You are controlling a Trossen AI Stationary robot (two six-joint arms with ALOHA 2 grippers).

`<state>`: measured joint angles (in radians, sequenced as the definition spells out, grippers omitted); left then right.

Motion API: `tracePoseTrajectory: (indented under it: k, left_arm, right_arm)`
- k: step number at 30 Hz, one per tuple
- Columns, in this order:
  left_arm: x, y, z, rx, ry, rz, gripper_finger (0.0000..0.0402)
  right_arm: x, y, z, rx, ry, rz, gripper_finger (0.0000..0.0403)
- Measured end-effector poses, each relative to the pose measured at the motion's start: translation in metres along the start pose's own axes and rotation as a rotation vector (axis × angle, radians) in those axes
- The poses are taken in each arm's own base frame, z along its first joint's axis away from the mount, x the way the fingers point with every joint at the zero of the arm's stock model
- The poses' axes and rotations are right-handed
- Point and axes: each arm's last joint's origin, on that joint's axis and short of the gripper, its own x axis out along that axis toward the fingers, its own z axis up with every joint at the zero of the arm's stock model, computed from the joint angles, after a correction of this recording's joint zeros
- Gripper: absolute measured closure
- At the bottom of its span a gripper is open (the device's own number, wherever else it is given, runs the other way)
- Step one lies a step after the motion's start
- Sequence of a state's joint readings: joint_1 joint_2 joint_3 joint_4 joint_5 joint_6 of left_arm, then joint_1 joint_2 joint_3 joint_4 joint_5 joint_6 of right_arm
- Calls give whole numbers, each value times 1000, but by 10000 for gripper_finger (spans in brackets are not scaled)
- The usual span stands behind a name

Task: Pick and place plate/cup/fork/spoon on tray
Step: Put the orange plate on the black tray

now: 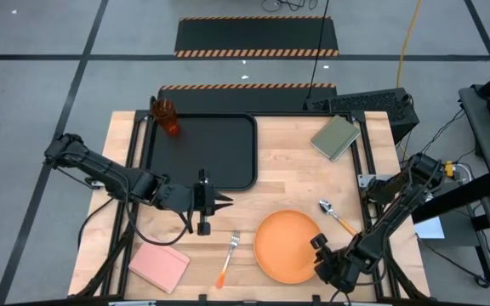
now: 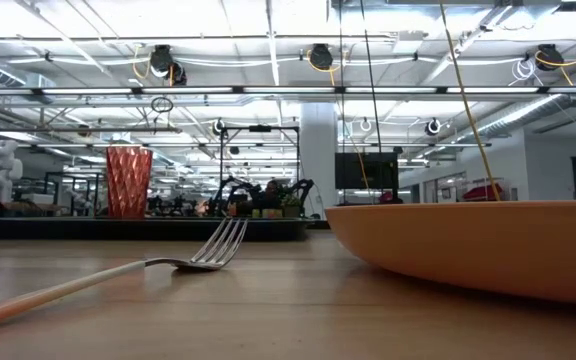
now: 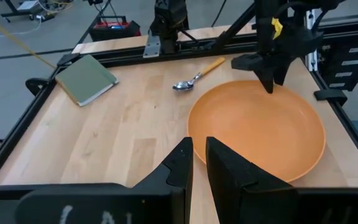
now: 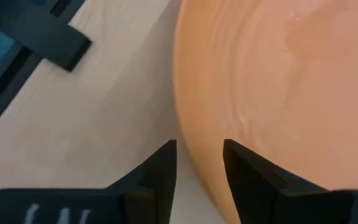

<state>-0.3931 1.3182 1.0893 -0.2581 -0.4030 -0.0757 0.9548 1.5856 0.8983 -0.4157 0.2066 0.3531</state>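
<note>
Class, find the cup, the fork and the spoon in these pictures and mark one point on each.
cup (image 1: 168,116), high view: on its orange side wall.
fork (image 2: 218,243), low view: on the metal tines.
spoon (image 3: 183,85), left wrist view: on the rounded silver bowl.

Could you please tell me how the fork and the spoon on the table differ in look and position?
The fork ends in tines; the spoon ends in a rounded bowl. The fork lies left of the plate, the spoon at the plate's upper right, seen from above. The fork's handle points toward the table's near edge, the spoon's toward the right side. Both have orange handles and lie outside the tray.
</note>
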Motion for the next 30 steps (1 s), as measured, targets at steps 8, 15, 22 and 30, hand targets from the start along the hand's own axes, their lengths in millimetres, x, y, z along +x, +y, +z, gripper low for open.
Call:
tracePoseTrajectory:
  k: [8,15,22,30]
  left_arm:
    - [0,0,0,2,0,0,353]
    - [0,0,0,2,1,0,353]
    - [0,0,0,2,1,0,353]
    - [0,0,0,48,1,0,353]
  right_arm:
    - [1,-7,2,-35,5,-9,352]
    - [2,-12,4,-46,10,7,398]
    - [-3,-13,7,-64,0,3,401]
    - [-26,-16,32,-119,-40,-112,402]
